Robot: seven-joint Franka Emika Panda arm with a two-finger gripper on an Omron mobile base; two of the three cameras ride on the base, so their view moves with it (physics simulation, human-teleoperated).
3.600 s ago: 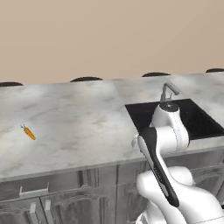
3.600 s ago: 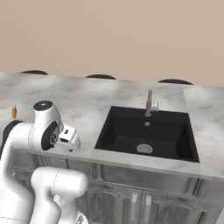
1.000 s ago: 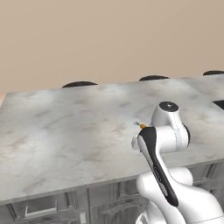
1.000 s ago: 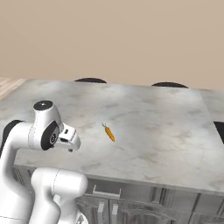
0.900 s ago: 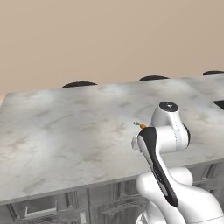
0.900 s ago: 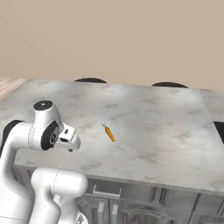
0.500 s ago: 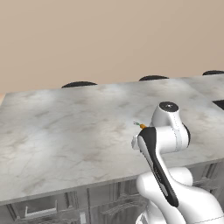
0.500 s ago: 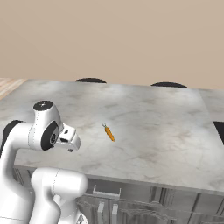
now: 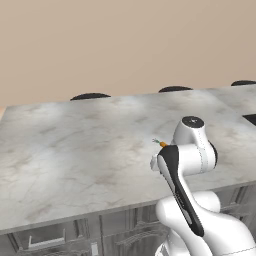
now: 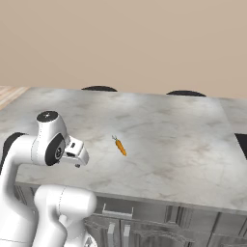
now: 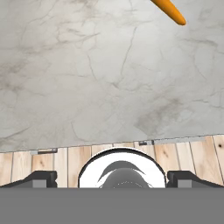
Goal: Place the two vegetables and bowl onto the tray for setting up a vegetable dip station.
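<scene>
Reading from the left in the right base view, you have the folded arm at the near edge, then the carrot [image 10: 120, 147] lying flat out on the stone, green top pointing away from the robot, and then bare marble tabletop. In the hand view the carrot's [image 11: 168, 10] orange tip sits at the top right, so the camera is aimed short and left of it. The pincer [image 11: 112, 177] hangs above the tabletop's near edge, well apart from the carrot; its two tips stand wide at either side of the view, spread and empty. The step in hand looks like the approach for the first pick. Next you need to reach forward and right, turn the jaws across the carrot's narrow body, and descend around its middle.
</scene>
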